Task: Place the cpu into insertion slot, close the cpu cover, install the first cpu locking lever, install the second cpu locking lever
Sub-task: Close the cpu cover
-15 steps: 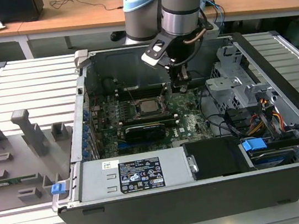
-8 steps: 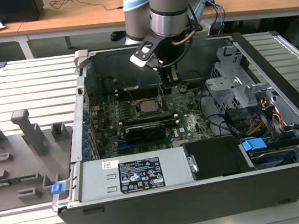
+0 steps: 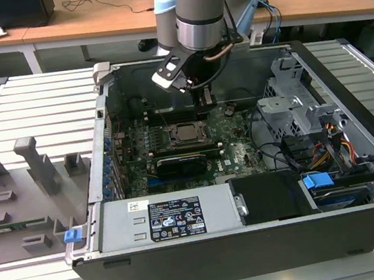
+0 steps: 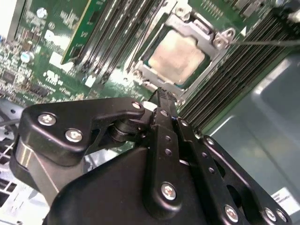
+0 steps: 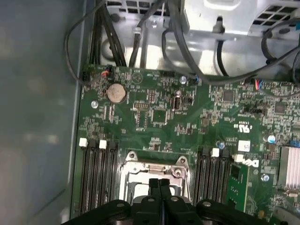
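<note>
The cpu (image 4: 180, 55), silvery-grey side up, lies in the insertion slot (image 3: 187, 133) on the green board. The cpu cover (image 4: 205, 32) lies flat around it as a metal frame, with the chip showing through its window. A thin metal lever (image 4: 267, 42) runs off from one corner of the frame. My gripper (image 4: 161, 95) hangs just above the slot's edge with its black fingers pressed together and nothing between them. In the first wrist view the fingertips (image 5: 159, 183) cover part of the cover (image 5: 154, 168). In the exterior view the gripper (image 3: 207, 102) is just right of the slot.
Rows of black memory slots (image 5: 98, 173) flank the socket on both sides. A long black card (image 3: 180, 162) lies in front of it. A metal drive cage (image 3: 294, 107) and cables stand to the exterior view's right, a power supply (image 3: 163, 220) in front. The case walls surround it all.
</note>
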{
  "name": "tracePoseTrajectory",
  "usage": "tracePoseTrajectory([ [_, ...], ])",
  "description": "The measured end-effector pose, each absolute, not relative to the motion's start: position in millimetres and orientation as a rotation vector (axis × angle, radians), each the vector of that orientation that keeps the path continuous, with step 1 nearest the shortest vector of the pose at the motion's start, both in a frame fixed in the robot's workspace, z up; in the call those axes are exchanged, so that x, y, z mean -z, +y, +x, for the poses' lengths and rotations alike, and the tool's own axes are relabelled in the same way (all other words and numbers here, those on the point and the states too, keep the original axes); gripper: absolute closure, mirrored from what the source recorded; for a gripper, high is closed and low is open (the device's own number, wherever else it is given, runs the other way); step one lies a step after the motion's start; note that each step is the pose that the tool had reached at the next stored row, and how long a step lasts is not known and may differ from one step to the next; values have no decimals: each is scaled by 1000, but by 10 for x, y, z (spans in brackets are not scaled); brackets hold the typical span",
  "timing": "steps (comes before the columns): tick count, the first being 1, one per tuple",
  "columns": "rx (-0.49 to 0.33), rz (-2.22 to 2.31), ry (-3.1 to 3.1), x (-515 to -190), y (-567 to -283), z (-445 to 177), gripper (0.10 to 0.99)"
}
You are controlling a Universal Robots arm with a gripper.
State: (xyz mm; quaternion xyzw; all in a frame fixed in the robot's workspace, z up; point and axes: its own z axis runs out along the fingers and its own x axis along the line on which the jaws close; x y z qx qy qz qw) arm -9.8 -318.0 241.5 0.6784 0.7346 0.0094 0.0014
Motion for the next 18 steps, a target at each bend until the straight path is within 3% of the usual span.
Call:
tracePoseTrajectory([
  [18,-38,2118,2309,-2121,-3174,-549,980],
])
